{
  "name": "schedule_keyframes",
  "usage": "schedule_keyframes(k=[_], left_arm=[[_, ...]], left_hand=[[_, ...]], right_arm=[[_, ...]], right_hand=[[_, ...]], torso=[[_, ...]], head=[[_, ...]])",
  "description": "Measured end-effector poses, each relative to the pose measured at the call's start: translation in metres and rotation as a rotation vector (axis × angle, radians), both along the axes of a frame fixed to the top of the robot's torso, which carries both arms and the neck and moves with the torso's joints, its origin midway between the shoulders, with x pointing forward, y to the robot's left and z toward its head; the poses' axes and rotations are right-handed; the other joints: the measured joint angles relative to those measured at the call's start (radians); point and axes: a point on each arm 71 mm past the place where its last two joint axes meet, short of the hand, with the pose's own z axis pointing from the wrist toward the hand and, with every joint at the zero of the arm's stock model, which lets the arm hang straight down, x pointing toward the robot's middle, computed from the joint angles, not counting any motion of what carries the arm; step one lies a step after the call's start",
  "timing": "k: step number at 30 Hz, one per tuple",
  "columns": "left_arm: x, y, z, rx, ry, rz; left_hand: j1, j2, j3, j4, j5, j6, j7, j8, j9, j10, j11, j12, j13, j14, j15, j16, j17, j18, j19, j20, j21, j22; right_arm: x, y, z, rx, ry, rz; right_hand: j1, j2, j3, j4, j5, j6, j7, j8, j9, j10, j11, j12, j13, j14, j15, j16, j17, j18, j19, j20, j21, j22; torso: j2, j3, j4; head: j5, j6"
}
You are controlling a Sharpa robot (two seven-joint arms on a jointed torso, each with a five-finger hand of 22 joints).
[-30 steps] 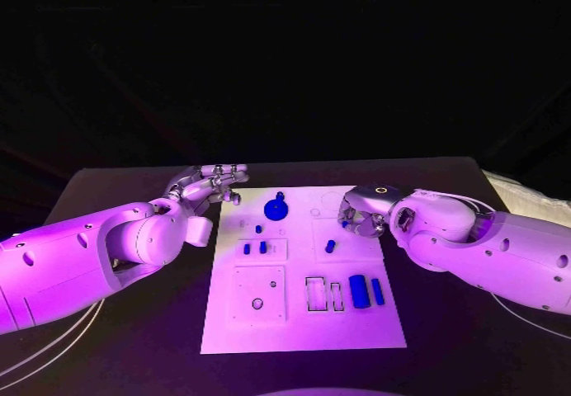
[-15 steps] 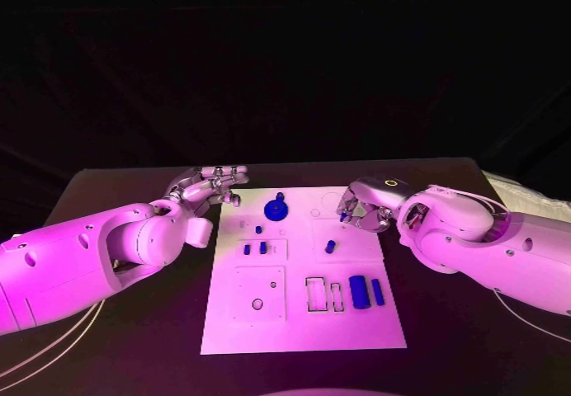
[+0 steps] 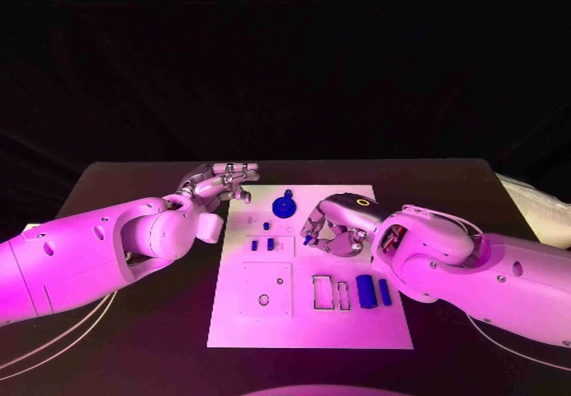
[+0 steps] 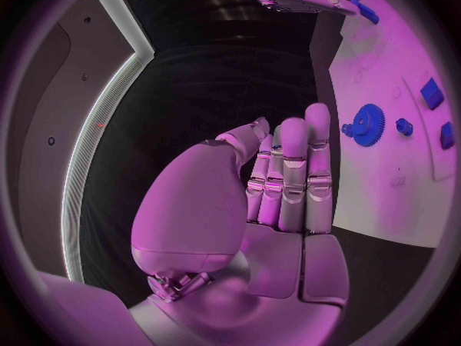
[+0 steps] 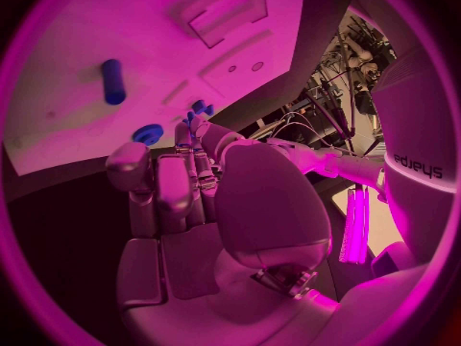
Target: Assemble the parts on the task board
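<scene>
Head view, and starting on the left: the left hand point(image 3: 220, 183) hasn't stirred. It's flat, fingers straight, carrying nothing, parked over the counter point(image 3: 167, 355) just off the far left corner of the task board point(image 3: 309, 330). Moving across, the blue gear point(image 3: 285, 205) lies flat near the board's far edge, and two short blue pegs point(image 3: 261, 245) stand just nearer than it, untouched. Now the news: the right hand point(image 3: 334, 227) has swung in from the board's right edge and sits over the middle of the board, fingers curled. The right wrist view shows its fingertips pinching a small blue part point(image 5: 199, 109), raised well above the white surface. That reads to me as a carry toward a seat, not a fresh pick. The part is too small and too covered to call which way it points or where its long axis runs. Further right, two blue blocks point(image 3: 374, 290) lie side by side, long axes running near to far along the board.
</scene>
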Motion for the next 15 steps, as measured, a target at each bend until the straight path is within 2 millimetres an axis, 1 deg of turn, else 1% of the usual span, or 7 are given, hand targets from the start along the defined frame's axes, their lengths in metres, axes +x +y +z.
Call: schedule_keyframes(k=[3,7,10,15], left_arm=[[0.000,-0.001,0.000,-0.001,0.000,-0.002],[-0.001,-0.002,0.000,-0.002,0.000,-0.005],[-0.001,-0.003,0.000,-0.004,0.000,-0.008],[-0.002,-0.004,0.001,-0.005,0.000,-0.010]], left_hand=[[0.000,0.000,0.000,0.000,0.000,0.000,0.000,0.000,0.000,0.000,0.000,0.000,0.000,0.000,0.000,0.000,0.000,0.000,0.000,0.000,0.000,0.000],[0.000,0.000,0.000,0.000,0.000,0.000,0.000,0.000,0.000,0.000,0.000,0.000,0.000,0.000,0.000,0.000,0.000,0.000,0.000,0.000,0.000,0.000],[0.000,0.000,0.000,0.000,0.000,0.000,0.000,0.000,0.000,0.000,0.000,0.000,0.000,0.000,0.000,0.000,0.000,0.000,0.000,0.000,0.000,0.000],[0.000,0.000,0.000,0.000,0.000,0.000,0.000,0.000,0.000,0.000,0.000,0.000,0.000,0.000,0.000,0.000,-0.001,0.000,0.000,0.000,0.000,0.000]], right_arm=[[-0.007,0.013,-0.009,0.012,0.025,0.033],[-0.011,0.024,-0.022,0.013,0.053,0.056],[-0.013,0.029,-0.030,0.008,0.069,0.069],[-0.016,0.035,-0.039,-0.005,0.089,0.090]], right_hand=[[0.000,0.000,0.000,0.000,0.000,0.000,0.000,-0.001,0.000,0.000,0.000,-0.002,0.000,0.000,0.000,0.000,-0.001,0.000,0.000,0.000,0.000,0.000],[0.000,0.000,0.000,0.000,0.000,0.000,0.000,-0.004,0.000,0.000,0.000,-0.004,-0.002,0.000,0.000,0.000,-0.002,0.000,0.000,0.000,0.000,-0.001],[0.000,0.000,0.000,0.000,0.000,-0.002,0.001,-0.004,-0.001,0.000,0.000,-0.004,-0.002,0.000,0.000,0.000,-0.002,0.000,0.000,0.000,0.000,-0.001],[0.000,0.000,0.000,0.000,0.000,-0.002,0.001,-0.005,-0.001,0.000,0.000,-0.004,-0.002,0.000,0.000,0.000,-0.002,0.000,0.000,0.000,0.000,-0.001]], torso=[[0.000,-0.0006,0.0001],[0.000,-0.0012,0.0004],[0.000,-0.0012,0.0007],[0.001,-0.0007,0.0001]], head=[[0.009,-0.005],[0.020,-0.010],[0.028,-0.014],[0.036,-0.020]])
